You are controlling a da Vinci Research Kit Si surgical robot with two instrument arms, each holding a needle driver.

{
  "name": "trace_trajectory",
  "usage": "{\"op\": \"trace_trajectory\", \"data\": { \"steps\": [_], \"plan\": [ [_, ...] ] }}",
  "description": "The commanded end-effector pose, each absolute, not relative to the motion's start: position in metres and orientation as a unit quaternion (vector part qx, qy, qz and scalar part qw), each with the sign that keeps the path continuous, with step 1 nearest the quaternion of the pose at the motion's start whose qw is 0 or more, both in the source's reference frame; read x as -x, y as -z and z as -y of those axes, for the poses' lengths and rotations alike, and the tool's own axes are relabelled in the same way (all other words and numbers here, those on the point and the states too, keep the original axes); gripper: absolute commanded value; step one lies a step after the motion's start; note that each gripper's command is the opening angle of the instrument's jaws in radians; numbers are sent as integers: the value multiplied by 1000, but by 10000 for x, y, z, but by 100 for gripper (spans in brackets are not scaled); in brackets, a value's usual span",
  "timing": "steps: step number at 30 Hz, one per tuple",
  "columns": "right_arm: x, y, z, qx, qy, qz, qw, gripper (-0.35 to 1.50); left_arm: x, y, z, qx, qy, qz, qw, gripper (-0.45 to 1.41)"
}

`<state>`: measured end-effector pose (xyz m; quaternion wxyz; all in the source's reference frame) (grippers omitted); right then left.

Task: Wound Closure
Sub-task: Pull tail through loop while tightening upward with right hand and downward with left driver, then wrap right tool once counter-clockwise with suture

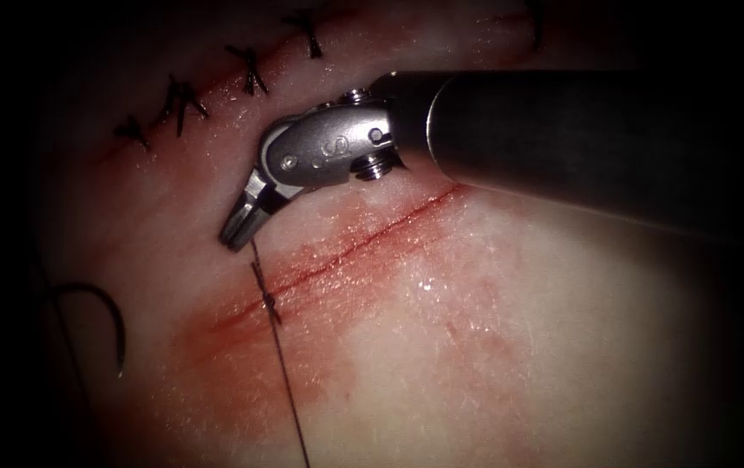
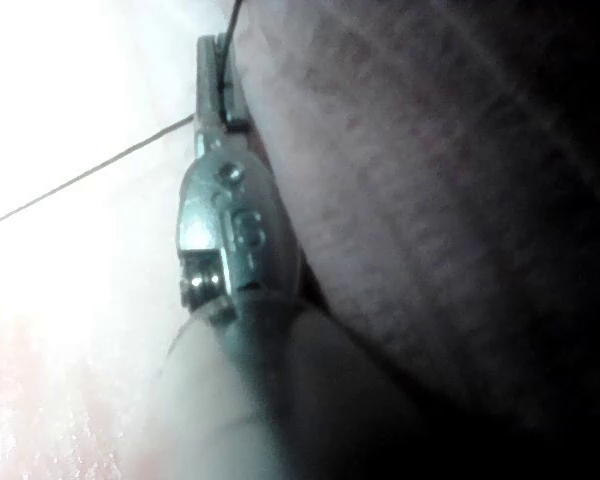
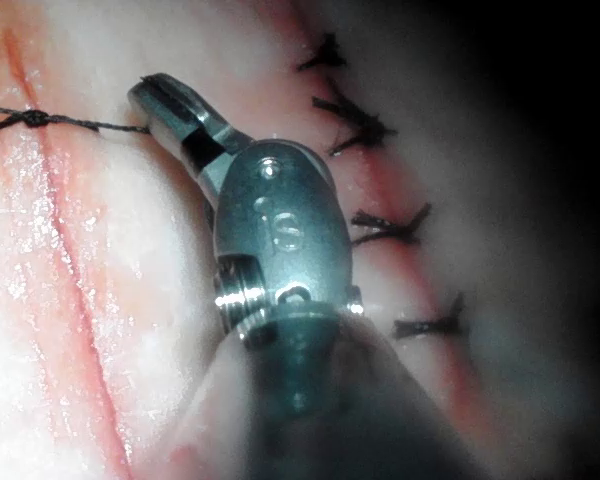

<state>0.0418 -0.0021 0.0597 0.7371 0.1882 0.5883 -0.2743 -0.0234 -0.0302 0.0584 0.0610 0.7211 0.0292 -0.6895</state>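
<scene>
looking at the cut [image 1: 363,243], i saw it ran as a thin red line slanting across the tissue [image 1: 493,347], with red fluid [image 1: 303,347] smeared around its lower end. a knot [image 1: 268,302] sat on the cut near that end, and the thread [image 1: 290,390] ran from it in a straight dark line both up to my right tool [image 1: 240,232] and down toward the picture's bottom edge. my right tool's jaws were pressed together on the thread just above the knot, on the left side of the cut; the right wrist view showed the same pinch, with the strand taut between the jaw tips and the knot [image 3: 32,119]. the needle [image 1: 105,319] lay free on the tissue well to the left of the cut, held by nothing, its curve open to the left. beyond the tool, an older row of dark stitches [image 1: 216,87] crossed a second closed line. my left tool [image 2: 216,82] had its jaws closed on a thread [image 2: 90,178].
</scene>
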Motion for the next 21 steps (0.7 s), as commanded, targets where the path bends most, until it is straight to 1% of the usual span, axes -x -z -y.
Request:
{"op": "trace_trajectory", "data": {
  "steps": [1, 9, 10, 11, 12, 14, 15, 21],
  "plan": [
    [-426, -597, 15, -184, 273, -592, 736, -35, 241, -591, 302, -722, 689, -29, 61, -45],
    [-425, -590, 24, -180, 261, -610, 726, -35, 235, -574, 286, -719, 693, -29, 55, -45],
    [-424, -588, 26, -179, 255, -616, 723, -1, 231, -567, 280, -717, 694, -23, 56, -45],
    [-423, -585, 28, -161, 236, -624, 727, 68, 228, -561, 274, -716, 695, -22, 53, -45],
    [-422, -582, 30, -155, 219, -628, 730, 98, 225, -555, 268, -715, 696, -17, 55, -45],
    [-417, -576, 34, -150, 196, -635, 732, 111, 217, -541, 254, -712, 700, -4, 58, -45],
    [-415, -573, 37, -148, 189, -634, 735, 115, 213, -535, 248, -709, 702, 2, 59, -45],
    [-394, -567, 47, -143, 145, -649, 733, 120, 189, -498, 204, -700, 710, 33, 75, -45]
  ]
}}
